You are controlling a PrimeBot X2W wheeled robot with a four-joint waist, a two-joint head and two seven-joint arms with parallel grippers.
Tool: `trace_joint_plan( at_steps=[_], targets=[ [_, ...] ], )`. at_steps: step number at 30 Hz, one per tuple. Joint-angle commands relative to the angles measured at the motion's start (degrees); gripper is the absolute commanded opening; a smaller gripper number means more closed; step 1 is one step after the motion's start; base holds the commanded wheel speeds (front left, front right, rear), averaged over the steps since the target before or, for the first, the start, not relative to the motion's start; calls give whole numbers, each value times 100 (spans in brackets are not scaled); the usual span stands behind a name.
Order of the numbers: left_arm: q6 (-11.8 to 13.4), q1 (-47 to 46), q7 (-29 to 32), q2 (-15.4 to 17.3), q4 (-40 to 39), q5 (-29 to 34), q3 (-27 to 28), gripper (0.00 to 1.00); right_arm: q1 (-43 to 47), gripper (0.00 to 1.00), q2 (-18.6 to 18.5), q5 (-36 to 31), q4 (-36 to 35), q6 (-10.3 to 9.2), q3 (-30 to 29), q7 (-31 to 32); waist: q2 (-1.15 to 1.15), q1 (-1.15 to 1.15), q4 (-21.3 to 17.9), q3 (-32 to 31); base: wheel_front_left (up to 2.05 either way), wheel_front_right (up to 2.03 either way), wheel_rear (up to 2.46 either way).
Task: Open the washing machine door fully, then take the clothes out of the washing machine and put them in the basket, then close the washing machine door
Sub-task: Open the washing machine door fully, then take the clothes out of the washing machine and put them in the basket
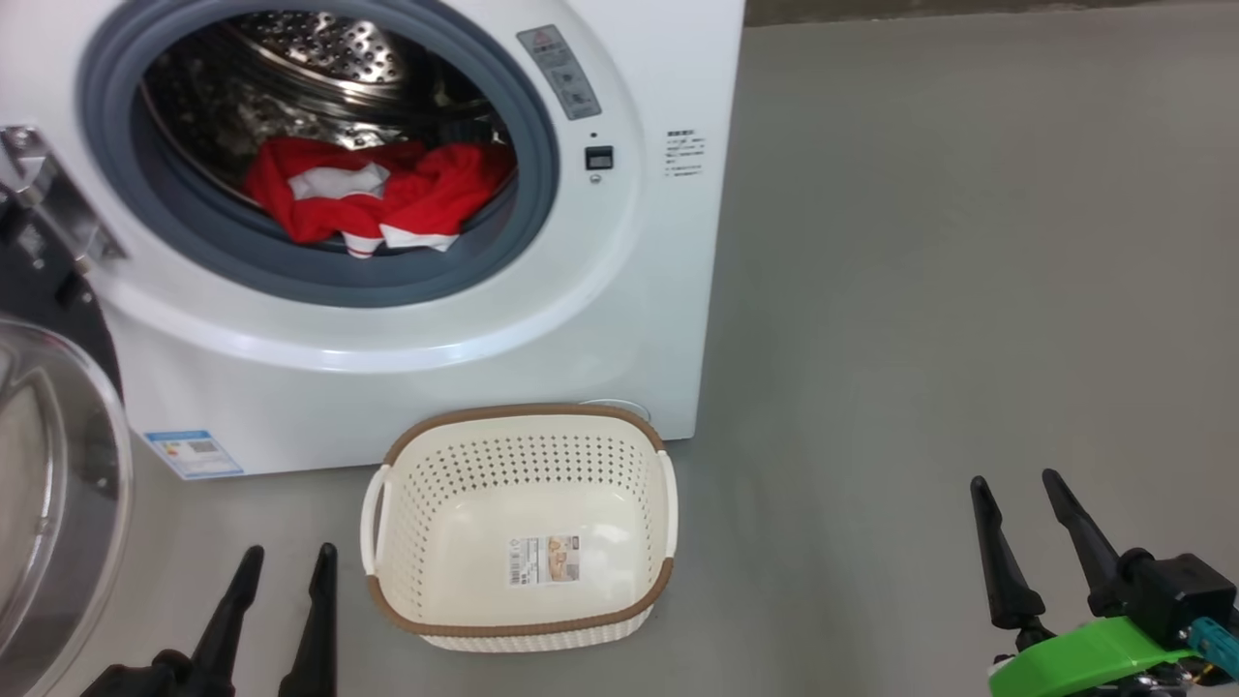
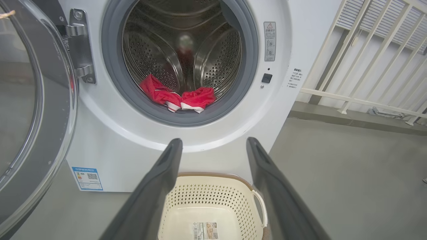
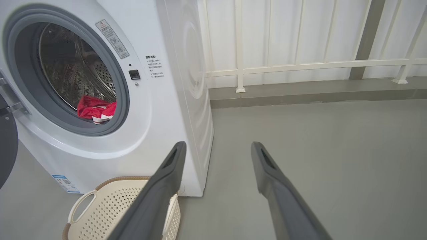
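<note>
- The washing machine door [image 1: 53,484] stands open at the left, and the clothes [image 1: 373,198] lie bunched at the near lip of the drum [image 1: 319,48] in the washing machine [image 1: 619,290].
- The basket [image 1: 523,414] sits empty on the floor [image 1: 920,290] just before the machine.
- The left gripper [image 1: 290,554] and right gripper [image 1: 1014,479] hang low, jaws apart, empty.
- The fabric looks soft, light and limp; a pinch on a raised fold should lift it.
</note>
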Motion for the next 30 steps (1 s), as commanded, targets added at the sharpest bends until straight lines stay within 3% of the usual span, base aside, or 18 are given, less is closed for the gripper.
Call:
trace_joint_plan(
  at_steps=[1, 30],
  targets=[
    [9, -109, -28, 145, -164, -68, 140, 100, 1, 100, -47, -24, -172, 2, 51, -52, 0, 0, -124, 21, 0, 0, 0],
    [9, -257, -28, 323, -171, -455, -77, 100, -12, 100, 20, -51, -210, 2, -25, -52, 0, 0, -166, 69, 5, -7, 2]
  ],
)
